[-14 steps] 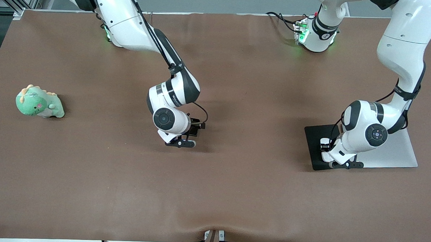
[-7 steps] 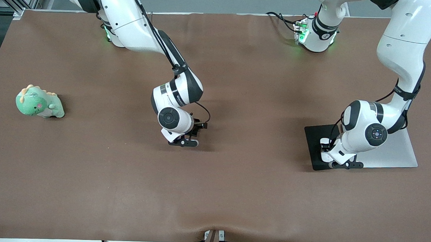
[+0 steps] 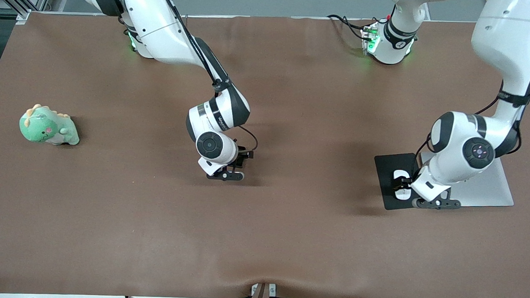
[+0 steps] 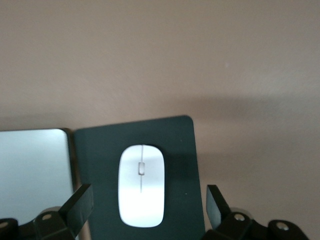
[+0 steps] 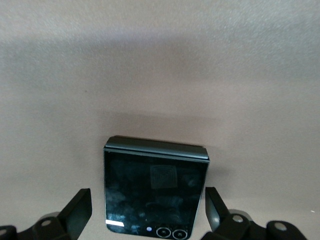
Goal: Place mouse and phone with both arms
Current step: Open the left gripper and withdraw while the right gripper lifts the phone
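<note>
The white mouse lies on a black pad toward the left arm's end of the table. My left gripper hangs well above it, open. In the left wrist view the mouse lies between the spread fingers of my left gripper, touching neither. My right gripper is low over the table's middle and hides the phone in the front view. In the right wrist view the black phone lies flat on the table between the open fingers of my right gripper.
A light grey slab lies against the black pad and also shows in the left wrist view. A green plush dinosaur sits toward the right arm's end of the table. The brown mat covers the table.
My left arm has risen and its hand has shifted toward its own end of the table, uncovering more of the mouse. My right hand moved slightly, then held still.
</note>
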### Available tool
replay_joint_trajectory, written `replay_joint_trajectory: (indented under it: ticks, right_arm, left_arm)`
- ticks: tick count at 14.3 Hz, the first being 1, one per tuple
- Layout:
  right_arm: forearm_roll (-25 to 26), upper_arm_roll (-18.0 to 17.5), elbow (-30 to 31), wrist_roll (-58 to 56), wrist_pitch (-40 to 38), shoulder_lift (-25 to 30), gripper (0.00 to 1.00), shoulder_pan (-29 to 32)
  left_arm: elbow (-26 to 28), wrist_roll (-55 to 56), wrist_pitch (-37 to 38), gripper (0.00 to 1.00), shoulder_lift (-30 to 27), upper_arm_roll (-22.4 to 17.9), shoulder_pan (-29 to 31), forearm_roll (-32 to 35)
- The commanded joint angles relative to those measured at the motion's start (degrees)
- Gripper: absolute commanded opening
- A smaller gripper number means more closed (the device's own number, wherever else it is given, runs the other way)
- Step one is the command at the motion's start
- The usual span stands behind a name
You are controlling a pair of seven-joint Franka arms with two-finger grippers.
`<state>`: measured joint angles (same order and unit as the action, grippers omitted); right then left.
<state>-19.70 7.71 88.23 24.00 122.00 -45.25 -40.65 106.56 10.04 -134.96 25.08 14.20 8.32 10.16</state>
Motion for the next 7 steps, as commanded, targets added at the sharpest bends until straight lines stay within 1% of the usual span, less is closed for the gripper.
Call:
replay_joint_trajectory:
  ticks: [1, 2, 3, 4, 5, 7]
  right_arm:
    - [1.4, 0.6, -0.3, 2.1, 0.6, -1.7, 1.00, -1.8]
    - [1.4, 0.6, -0.3, 2.3, 0.6, -1.7, 1.00, -1.7]
    - [1.2, 0.6, -0.8, 2.8, -0.1, -1.5, 0.28, -1.5]
    - [0.6, 0.6, -1.5, 4.2, -0.4, -1.4, 0.00, -0.5]
    - [1.3, 0.6, -1.7, 4.7, -1.2, -1.4, 0.00, -0.8]
    - [0.9, 0.8, -2.7, 4.9, -4.6, -0.5, 0.00, -0.1]
  left_arm:
    - [1.2, -0.7, 0.8, 1.00, -5.1, 0.4, 0.7, 0.7]
    - [1.2, -0.6, 1.3, 1.00, -6.8, 0.5, 0.6, 0.7]
    - [1.0, -0.6, 3.1, 1.00, -8.5, 0.5, 0.6, 0.6]
    - [0.0, -0.6, 6.0, 1.00, -9.8, 0.5, 0.5, 0.6]
    - [-1.7, -0.6, 9.7, 1.00, -10.7, 0.7, 0.5, 0.6]
    - [-5.8, -0.7, 17.9, 1.00, -12.5, 1.4, 0.6, 0.5]
